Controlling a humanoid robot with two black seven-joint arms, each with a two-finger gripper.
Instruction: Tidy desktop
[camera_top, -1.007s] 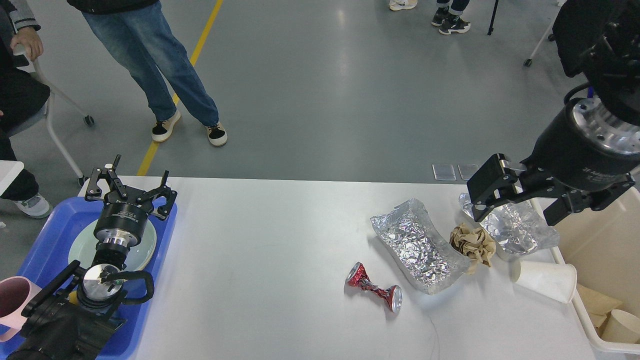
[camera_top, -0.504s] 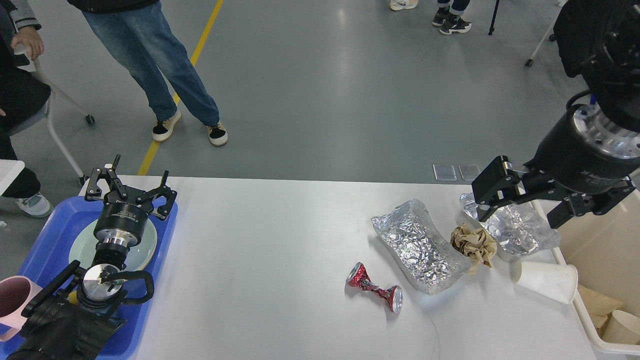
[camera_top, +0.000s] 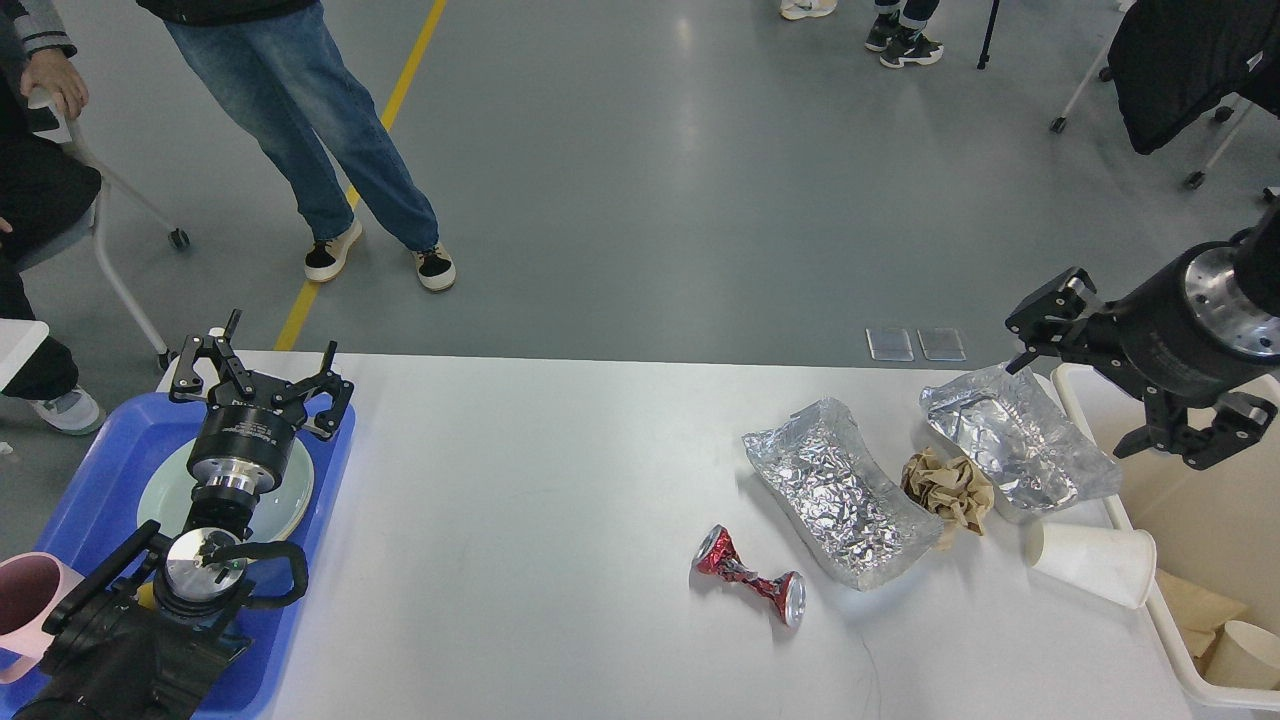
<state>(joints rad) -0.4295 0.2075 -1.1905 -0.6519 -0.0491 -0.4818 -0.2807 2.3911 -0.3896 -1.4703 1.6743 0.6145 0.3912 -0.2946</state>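
Note:
The white desktop (camera_top: 550, 520) holds a crushed red can (camera_top: 750, 577), a foil tray (camera_top: 840, 495), a second foil tray (camera_top: 1020, 450), a crumpled brown paper ball (camera_top: 945, 487) between them, and a white paper cup (camera_top: 1090, 562) lying on its side. My right gripper (camera_top: 1070, 395) is open and empty, raised over the table's right end, above the far corner of the cream bin (camera_top: 1125, 520) and just right of the second foil tray. My left gripper (camera_top: 262, 385) is open and empty above the blue tray (camera_top: 90, 470).
The blue tray holds a pale green plate (camera_top: 295, 495) and a pink mug (camera_top: 25, 600). The cream bin holds paper cups (camera_top: 1240, 650) and brown paper. People stand and sit beyond the table's far and left edges.
My right gripper has moved right and back, off the second foil tray toward the bin, still open. The left arm has not moved.

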